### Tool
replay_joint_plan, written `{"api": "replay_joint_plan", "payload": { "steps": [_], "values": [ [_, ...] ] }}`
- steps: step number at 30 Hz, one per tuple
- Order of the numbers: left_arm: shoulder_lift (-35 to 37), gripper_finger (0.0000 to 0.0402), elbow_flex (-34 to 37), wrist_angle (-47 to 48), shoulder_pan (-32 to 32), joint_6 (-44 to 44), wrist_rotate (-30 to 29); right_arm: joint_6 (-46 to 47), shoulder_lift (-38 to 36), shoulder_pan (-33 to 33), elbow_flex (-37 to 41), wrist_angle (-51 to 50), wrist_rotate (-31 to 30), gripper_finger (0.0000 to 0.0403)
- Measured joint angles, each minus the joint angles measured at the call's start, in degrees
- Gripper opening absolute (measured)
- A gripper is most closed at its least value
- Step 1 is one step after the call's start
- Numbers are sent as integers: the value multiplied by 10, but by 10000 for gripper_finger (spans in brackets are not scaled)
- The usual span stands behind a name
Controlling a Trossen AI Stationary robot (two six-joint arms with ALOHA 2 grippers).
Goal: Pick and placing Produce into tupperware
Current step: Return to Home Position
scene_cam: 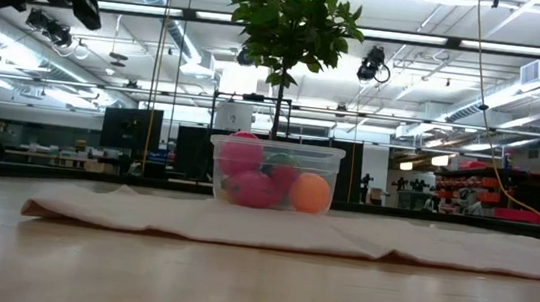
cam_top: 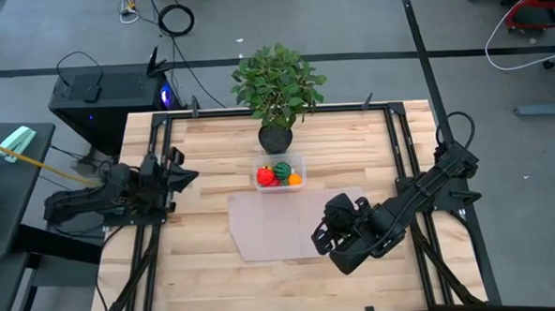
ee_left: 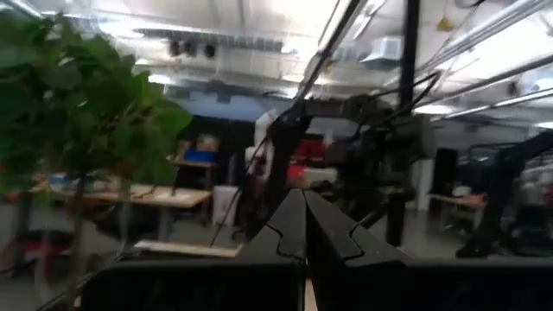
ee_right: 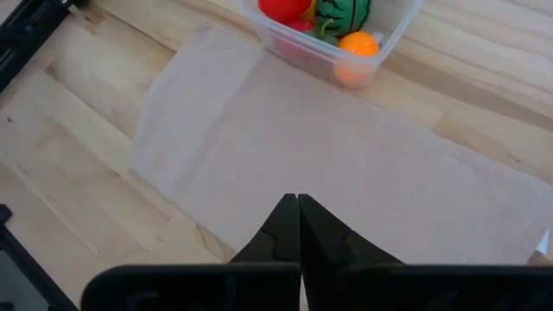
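**Produce boxed; reaching back to the tupperware is the step in hand**

The tupperware [cam_top: 279, 172] is sitting just below the middle of the high view. It is directly below the potted plant [cam_top: 276, 80] and at the upper edge of the mat [cam_top: 295, 225]; whether it is resting on that edge or just beside it, I cannot tell. All the produce I can see is lying inside it: a red piece [cam_top: 265, 176], a dark green piece [cam_top: 282, 169] and an orange piece [cam_top: 295, 180]. The low view is showing more reddish shapes through the clear wall, but I cannot tell the exact count. The filling is looking finished to me, but I am judging the step in hand to be a reach back to the tupperware.

The right gripper [cam_top: 321, 234] is hanging over the lower right part of the mat, well apart from the tupperware. Its jaws are pressed together and holding nothing, with the tips meeting over the mat in its own wrist view. The left gripper [cam_top: 188, 175] is lying at the left of the high view, above the table [cam_top: 197, 243]. Its jaws are likewise together and empty, and it is pointing level toward the plant.

As I am judging it, the next move is calling for the right arm to reach left toward the tupperware. It should be keeping its jaws together, staying high enough not to drag the mat, and heading to the tupperware. The left arm is still moving.
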State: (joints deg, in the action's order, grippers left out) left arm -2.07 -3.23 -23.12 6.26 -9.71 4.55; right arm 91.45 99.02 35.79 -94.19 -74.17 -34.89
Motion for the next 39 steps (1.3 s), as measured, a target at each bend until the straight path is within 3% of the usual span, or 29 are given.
{"api": "replay_joint_plan", "payload": {
  "steps": [4,11,14,18,22,25,28,31,35,39],
  "values": [
    [19,4,1,100,0,-3,-35,-1,0,0,0,-3,-2,0],
    [18,5,0,124,-1,-11,-29,0,0,0,0,-5,-5,0],
    [18,7,0,189,-1,-27,-31,-10,0,0,0,-4,-21,0],
    [18,3,0,270,-1,-46,-32,-86,0,0,0,2,-46,0],
    [18,10,-1,284,-1,-62,-33,-179,0,0,0,44,-94,0],
    [18,11,-1,282,-1,-69,-33,-219,0,-6,0,106,-150,0],
    [18,5,-1,282,-1,-80,-33,-294,0,-24,0,194,-155,0],
    [18,5,-1,282,-1,-85,-33,-413,-1,-51,0,262,-106,0],
    [18,16,-1,283,-1,-92,-33,-560,-20,-107,17,344,22,0],
    [18,11,-1,283,-1,-91,-33,-624,-42,-191,83,566,168,0]
  ]
}}
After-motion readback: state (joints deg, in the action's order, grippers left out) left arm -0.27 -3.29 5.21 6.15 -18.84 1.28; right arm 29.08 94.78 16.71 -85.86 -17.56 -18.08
